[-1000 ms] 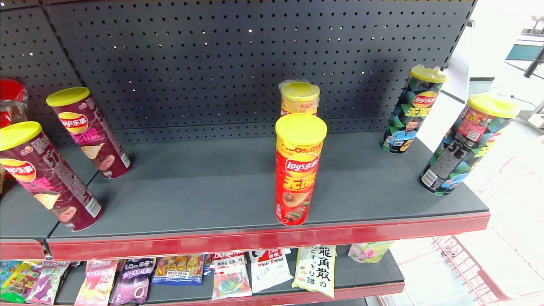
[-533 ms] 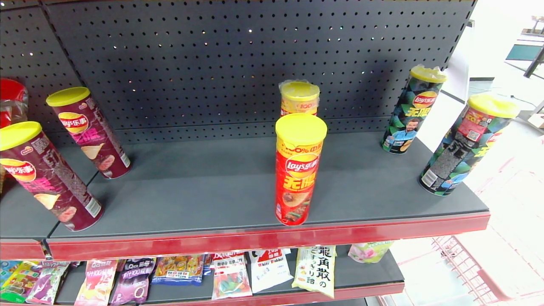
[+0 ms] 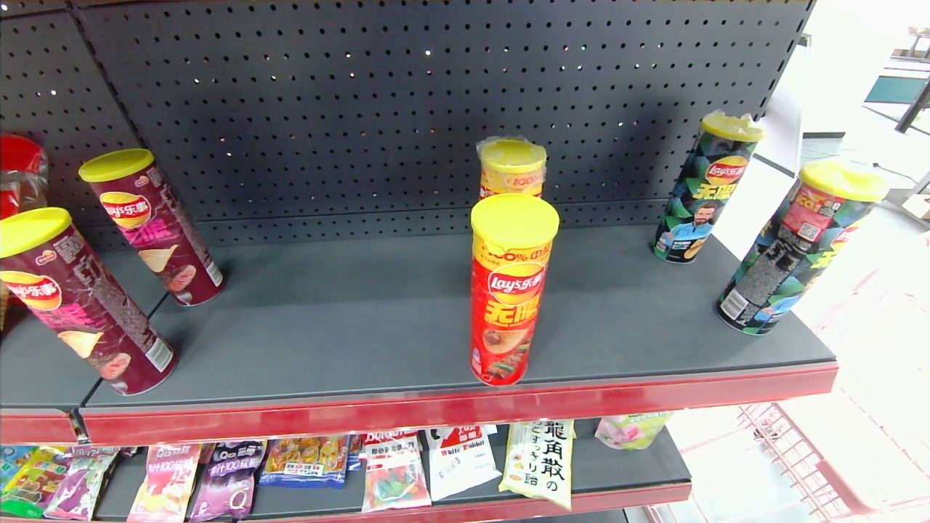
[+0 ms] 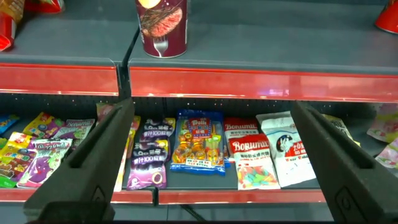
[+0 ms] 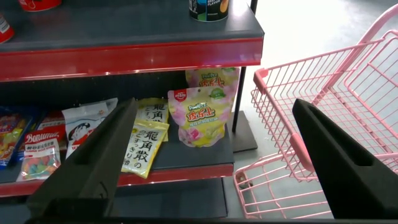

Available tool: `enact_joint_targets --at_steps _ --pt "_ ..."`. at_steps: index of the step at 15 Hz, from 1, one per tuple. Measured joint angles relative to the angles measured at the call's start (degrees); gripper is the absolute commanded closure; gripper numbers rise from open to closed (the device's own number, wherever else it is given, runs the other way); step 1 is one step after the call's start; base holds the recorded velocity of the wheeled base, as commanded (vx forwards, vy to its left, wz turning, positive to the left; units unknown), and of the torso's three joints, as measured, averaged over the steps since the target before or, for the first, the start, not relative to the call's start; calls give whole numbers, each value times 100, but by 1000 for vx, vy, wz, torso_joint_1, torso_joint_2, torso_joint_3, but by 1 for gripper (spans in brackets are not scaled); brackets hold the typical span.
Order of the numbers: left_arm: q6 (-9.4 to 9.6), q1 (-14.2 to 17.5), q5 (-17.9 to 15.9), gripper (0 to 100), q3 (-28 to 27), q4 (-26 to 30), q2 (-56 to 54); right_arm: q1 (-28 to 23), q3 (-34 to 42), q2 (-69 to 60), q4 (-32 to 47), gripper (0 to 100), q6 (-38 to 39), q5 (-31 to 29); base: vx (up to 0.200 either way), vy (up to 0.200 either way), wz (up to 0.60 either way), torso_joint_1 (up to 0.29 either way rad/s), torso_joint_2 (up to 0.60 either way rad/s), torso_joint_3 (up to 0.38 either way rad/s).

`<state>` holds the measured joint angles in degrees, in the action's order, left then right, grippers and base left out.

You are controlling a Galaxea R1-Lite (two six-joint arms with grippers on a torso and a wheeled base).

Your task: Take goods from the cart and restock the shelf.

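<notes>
On the grey upper shelf (image 3: 363, 319) chip cans stand upright. A red can (image 3: 512, 290) is at the front middle, with a yellow-red one (image 3: 512, 168) behind it. Two maroon cans (image 3: 152, 225) stand at the left and two dark green cans (image 3: 799, 250) at the right. My left gripper (image 4: 211, 107) is open and holds nothing, level with the lower shelf's snack bags (image 4: 198, 140), below a maroon can (image 4: 163, 28). My right gripper (image 5: 214, 104) is also open and holds nothing, in front of the lower shelf's right end, beside the pink wire cart (image 5: 323, 112).
The lower shelf (image 3: 625, 472) holds a row of snack bags (image 3: 396, 472), including a pink-green candy bag (image 5: 202, 112) at its right end. The pink cart (image 3: 814, 465) stands to the right of the shelf unit. A perforated back panel (image 3: 363, 94) closes the rear.
</notes>
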<state>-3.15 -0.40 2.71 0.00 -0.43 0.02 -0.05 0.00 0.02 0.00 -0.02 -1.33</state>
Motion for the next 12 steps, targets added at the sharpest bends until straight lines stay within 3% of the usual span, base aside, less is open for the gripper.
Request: enact_joint_targets --at_steps 2,3,4,7,9,12 --pt "68 5 -35 0 0 2 0 5 0 0 0 0 -5 2 0 0 0 0 0 0" --pt "277 5 -123 0 0 0 0 2 0 0 0 0 -5 2 0 0 0 0 0 0" --pt "336 5 -160 0 0 5 0 0 0 0 0 0 -5 2 0 0 0 0 0 0" --pt "346 0 -187 0 0 10 0 -2 0 0 0 0 -5 2 0 0 0 0 0 0" --pt "339 0 -184 0 0 10 0 2 0 0 0 0 -5 0 -200 0 0 5 2 -2" --pt "341 2 -184 0 0 10 0 0 0 0 0 0 -5 0 0 0 0 0 0 0"
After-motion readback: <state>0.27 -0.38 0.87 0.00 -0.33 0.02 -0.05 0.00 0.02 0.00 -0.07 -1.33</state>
